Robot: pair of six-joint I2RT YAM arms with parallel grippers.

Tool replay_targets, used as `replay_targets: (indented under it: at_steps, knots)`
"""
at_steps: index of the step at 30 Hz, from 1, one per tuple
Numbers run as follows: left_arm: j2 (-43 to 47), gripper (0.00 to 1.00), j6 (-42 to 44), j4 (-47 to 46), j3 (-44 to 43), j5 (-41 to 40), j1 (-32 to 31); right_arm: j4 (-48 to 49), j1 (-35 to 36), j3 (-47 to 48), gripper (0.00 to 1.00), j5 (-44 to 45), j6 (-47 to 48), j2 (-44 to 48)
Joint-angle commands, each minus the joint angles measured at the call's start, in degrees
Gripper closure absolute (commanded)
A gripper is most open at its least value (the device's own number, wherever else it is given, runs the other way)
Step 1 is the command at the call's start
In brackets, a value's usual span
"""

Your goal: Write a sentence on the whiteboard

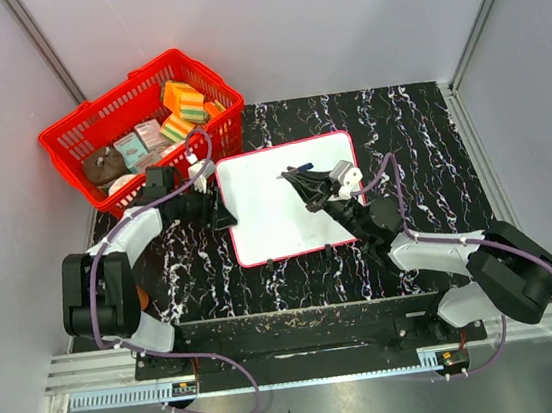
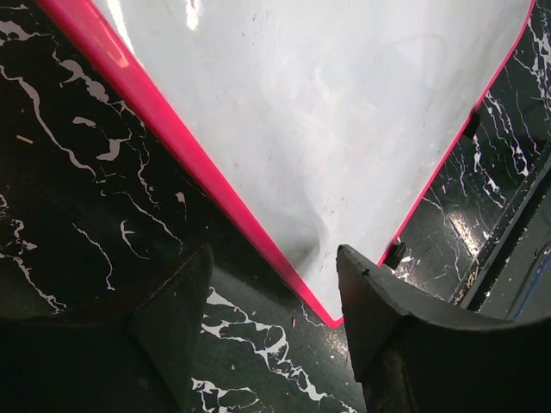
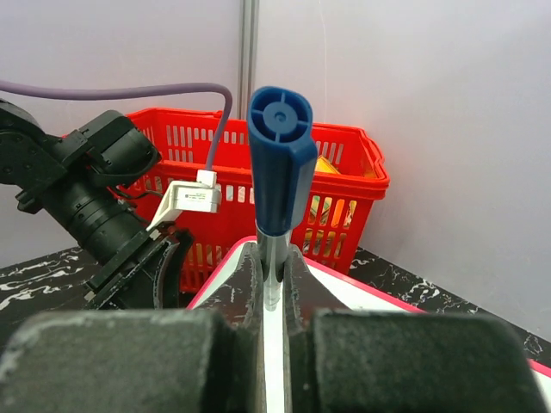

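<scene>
The whiteboard (image 1: 290,200), white with a thin red frame, lies flat on the black marbled table. Its surface is blank; no sentence shows on it. My right gripper (image 1: 316,189) hovers over the board's right half, shut on a blue marker (image 1: 297,174). In the right wrist view the marker (image 3: 280,163) stands up between the fingers (image 3: 301,284), grey barrel clamped and blue end on top. My left gripper (image 1: 218,212) is open at the board's left edge. In the left wrist view the red-framed corner of the whiteboard (image 2: 327,112) lies between the spread jaws of the left gripper (image 2: 275,275).
A red basket (image 1: 62,142) with sponges and several small items stands at the back left; it also shows in the right wrist view (image 3: 344,198). A metal rail (image 1: 294,350) runs along the near edge, and grey walls enclose the table.
</scene>
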State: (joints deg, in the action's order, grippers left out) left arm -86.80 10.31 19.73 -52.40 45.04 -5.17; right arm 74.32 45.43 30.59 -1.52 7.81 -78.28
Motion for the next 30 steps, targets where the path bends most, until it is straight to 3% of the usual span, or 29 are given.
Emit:
replay_targets:
  at_steps: [1, 9, 13, 20, 30]
  knots:
    - [-1.08, 0.37, 1.21, -2.32, -2.53, 3.39, -0.37, 6.89, 0.19, 2.28, 1.00, -1.47, -0.78, -0.12]
    - [-2.67, 0.43, 1.65, -2.41, -2.71, 3.83, -0.72, 6.18, 0.27, 2.20, 1.00, -0.85, -0.34, 0.32]
    - [-2.84, 0.52, 1.56, -2.24, -2.97, 3.92, -0.81, 6.18, 0.19, 2.46, 1.00, -1.12, -0.69, -0.20]
    - [-2.93, 0.60, 1.91, -2.06, -3.06, 4.09, -1.16, 5.39, 0.19, 2.64, 1.00, -2.35, -2.27, -0.47]
    - [-2.32, 0.62, 2.44, -1.44, -2.62, 4.36, -1.16, 7.50, 0.27, 3.95, 1.00, -4.10, -5.61, -5.64]
